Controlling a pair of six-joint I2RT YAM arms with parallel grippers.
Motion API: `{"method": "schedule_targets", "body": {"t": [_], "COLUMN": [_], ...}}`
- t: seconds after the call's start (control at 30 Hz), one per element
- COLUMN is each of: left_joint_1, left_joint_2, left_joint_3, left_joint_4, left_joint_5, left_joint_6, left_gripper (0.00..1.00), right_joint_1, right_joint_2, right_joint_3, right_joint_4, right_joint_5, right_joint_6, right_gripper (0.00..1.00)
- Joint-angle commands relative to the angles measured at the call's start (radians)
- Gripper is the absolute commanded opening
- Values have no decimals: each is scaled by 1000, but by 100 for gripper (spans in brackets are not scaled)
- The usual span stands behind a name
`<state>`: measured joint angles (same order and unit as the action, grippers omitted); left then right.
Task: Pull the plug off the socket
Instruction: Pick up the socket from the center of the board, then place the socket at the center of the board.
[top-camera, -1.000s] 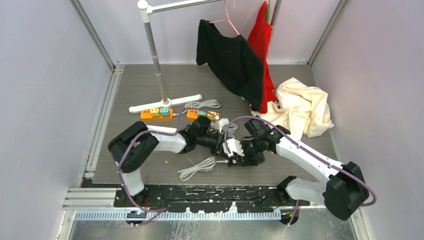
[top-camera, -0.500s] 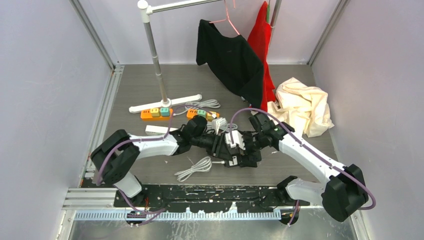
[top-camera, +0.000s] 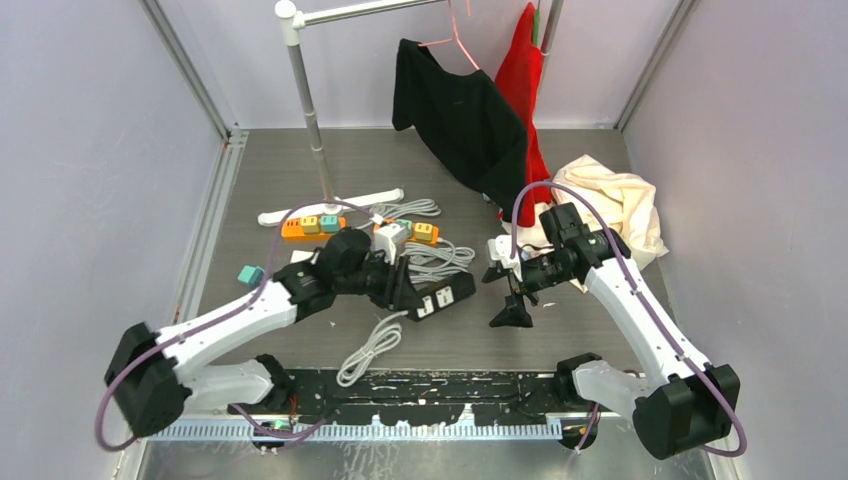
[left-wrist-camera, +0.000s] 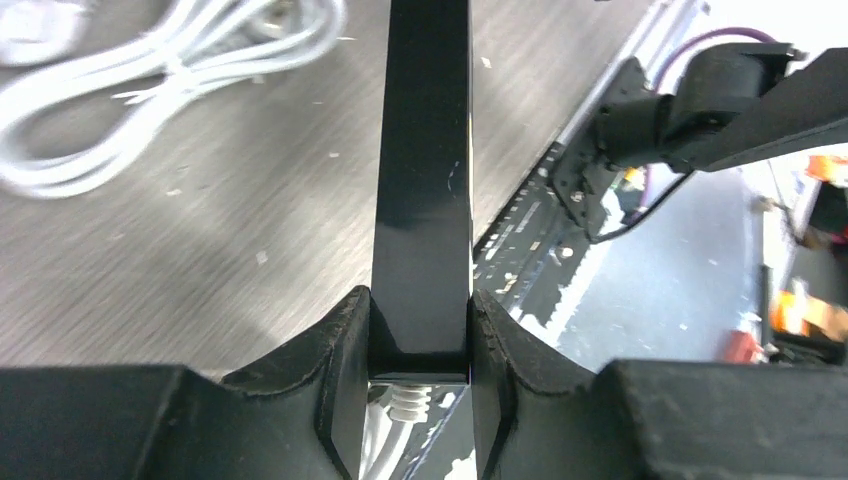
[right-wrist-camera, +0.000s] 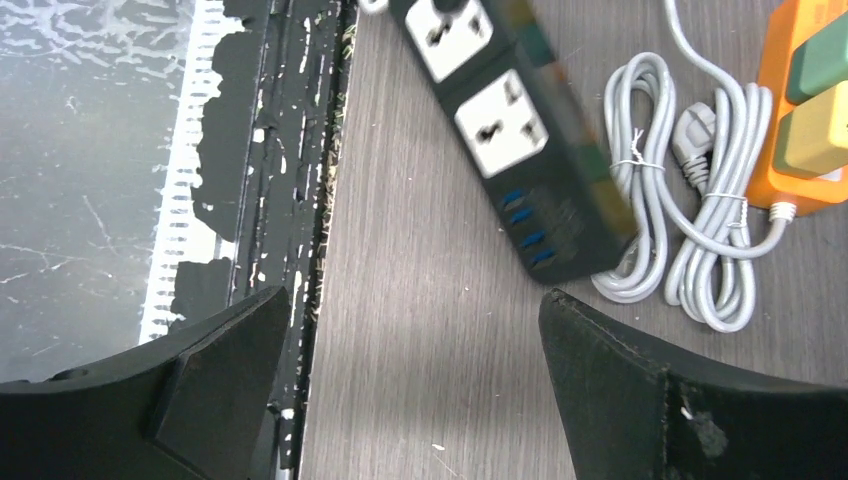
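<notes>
Black power strip sits clamped in the left gripper, while the right gripper hangs with jaws wide apart.

There are four power strips in all, one black power strip near the middle, two orange power strips farther back and one white power strip partly hidden behind the left arm, plus four coiled cords, three garments, one clothes rack and one teal block at the left.

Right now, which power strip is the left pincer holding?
The black power strip, clamped at one end in the left pincer; both orange strips lie free behind it.
</notes>
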<state>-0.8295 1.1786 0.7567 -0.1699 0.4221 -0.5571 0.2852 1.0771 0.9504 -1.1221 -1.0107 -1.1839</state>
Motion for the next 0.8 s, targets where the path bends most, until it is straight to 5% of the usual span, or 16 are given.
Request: {"method": "schedule_targets", "body": {"t": [0.0,0.33,0.63,0.77], "left_joint_1": [9,64,211,375], "left_joint_2": [-184,-421,-385,-350], "left_joint_3": [79,145,214,187], "left_joint_4": [-233,-499,-519,-381], "left_joint_5": [-239,-792,-1046,-976], "left_joint_6": [94,115,233,289], "left_gripper": [0,0,0,0], "right_joint_1": [-9,-11,-19,-26], "right_joint_2": [-9,-2,-7,-13], "right_joint_3": [31,23,15,15], "right_joint_4": [-50,-11,2,5], "right_joint_5": [-55,-22,-16,-14], "right_joint_6": [-37,1,12,16], "right_gripper": [100,100,100,100]}}
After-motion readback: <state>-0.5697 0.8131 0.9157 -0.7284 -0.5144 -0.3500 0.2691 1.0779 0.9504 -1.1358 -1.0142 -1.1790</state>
